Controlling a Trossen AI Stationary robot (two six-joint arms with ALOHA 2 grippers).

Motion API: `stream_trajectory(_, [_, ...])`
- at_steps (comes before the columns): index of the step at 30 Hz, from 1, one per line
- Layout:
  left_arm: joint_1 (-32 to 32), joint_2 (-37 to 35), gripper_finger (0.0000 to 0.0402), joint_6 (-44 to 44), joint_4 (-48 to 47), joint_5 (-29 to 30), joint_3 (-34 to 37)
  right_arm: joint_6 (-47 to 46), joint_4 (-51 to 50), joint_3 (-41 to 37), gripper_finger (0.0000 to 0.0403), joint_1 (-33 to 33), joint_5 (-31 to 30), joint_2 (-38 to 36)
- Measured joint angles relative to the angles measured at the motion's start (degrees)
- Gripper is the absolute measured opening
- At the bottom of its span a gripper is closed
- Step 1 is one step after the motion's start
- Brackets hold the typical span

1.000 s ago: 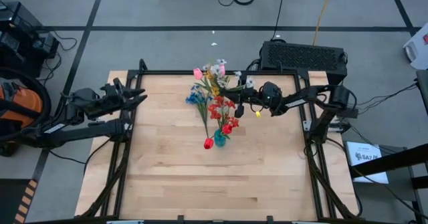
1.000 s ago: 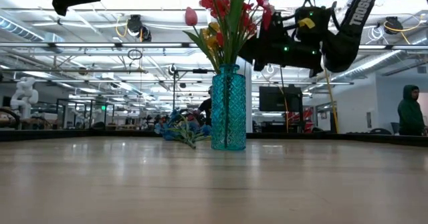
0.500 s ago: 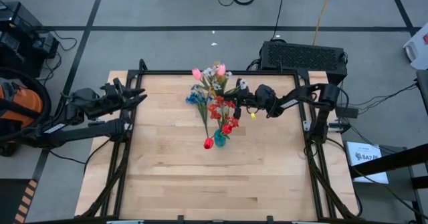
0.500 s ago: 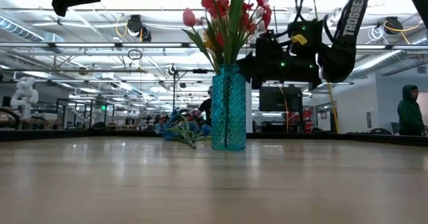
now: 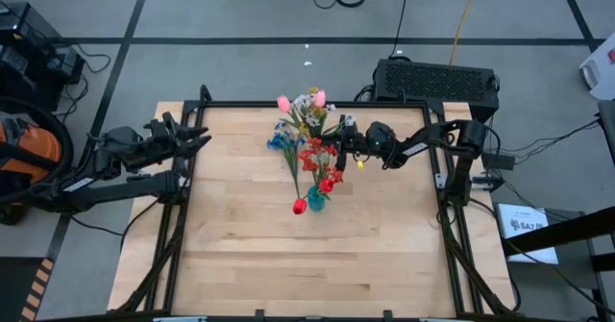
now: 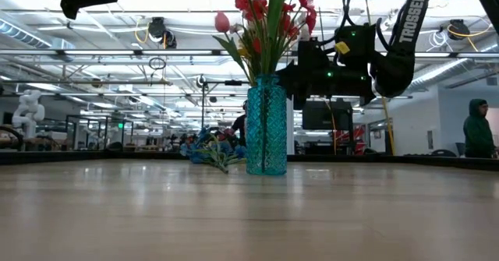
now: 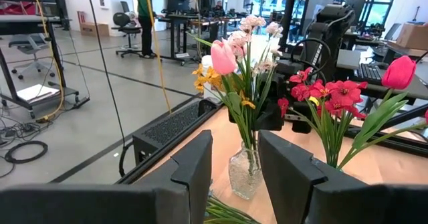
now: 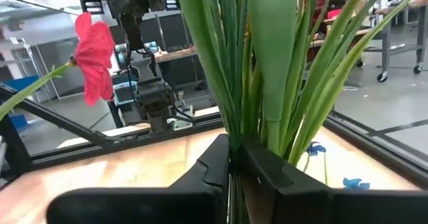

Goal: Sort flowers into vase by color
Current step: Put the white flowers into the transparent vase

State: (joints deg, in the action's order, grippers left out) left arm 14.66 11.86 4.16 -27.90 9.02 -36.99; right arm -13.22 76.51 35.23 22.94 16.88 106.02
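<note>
A clear vase [image 7: 244, 174] near the table's far edge holds pink tulips [image 5: 284, 103], yellow and white flowers. A teal vase [image 6: 266, 125] nearer the middle holds red flowers [image 5: 315, 159] and a red tulip [image 5: 299, 206]. Blue flowers [image 5: 281, 141] lie flat on the wood beside the vases. My right gripper [image 5: 343, 144] reaches level from the right into the clear vase's bunch and is shut on a green stem. My left gripper [image 5: 197, 139] waits open and raised at the table's left edge. My right gripper pinches one thin green stem [image 8: 234, 140] between its two fingers [image 8: 217, 160], amid the bunch's other stems and leaves. The fingers come level from the table's right and lie across the upright stem. Which bloom it carries and its lower end are hidden.
A black metal frame [image 5: 288, 105] edges the table, and a black box [image 5: 437, 80] sits beyond its far right corner. Bare wood [image 5: 307, 264] fills the near half. A person [image 6: 477, 128] stands far off in the room.
My right gripper has sunk a little toward the clear vase and shifted slightly toward the table's left, rolling its wrist, with the stem between its fingers. It then kept still.
</note>
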Motion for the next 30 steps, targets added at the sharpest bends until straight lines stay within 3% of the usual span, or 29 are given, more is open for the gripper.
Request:
stream_trajectory(9, [0.00, 0.00, 0.0129, 1.46, -0.03, 0.17, 0.00, -1.13, -1.30, -0.01, 0.0031, 0.00, 1.32, -0.67])
stream_trajectory(17, [0.00, 0.00, 0.0129, 1.60, -0.04, 1.35, 0.00, -0.87, -12.32, -0.03, 0.0099, -0.02, 1.46, -6.61])
stream_trajectory(24, [0.00, 0.00, 0.0129, 2.47, -0.04, 1.96, 0.00, 0.53, -26.83, -0.03, 0.0156, 0.33, 0.81, -15.10])
stream_trajectory(30, [0.00, 0.00, 0.0129, 3.04, -0.04, 1.97, 0.00, 2.32, -43.70, -0.03, 0.0177, 0.35, 0.66, -24.81])
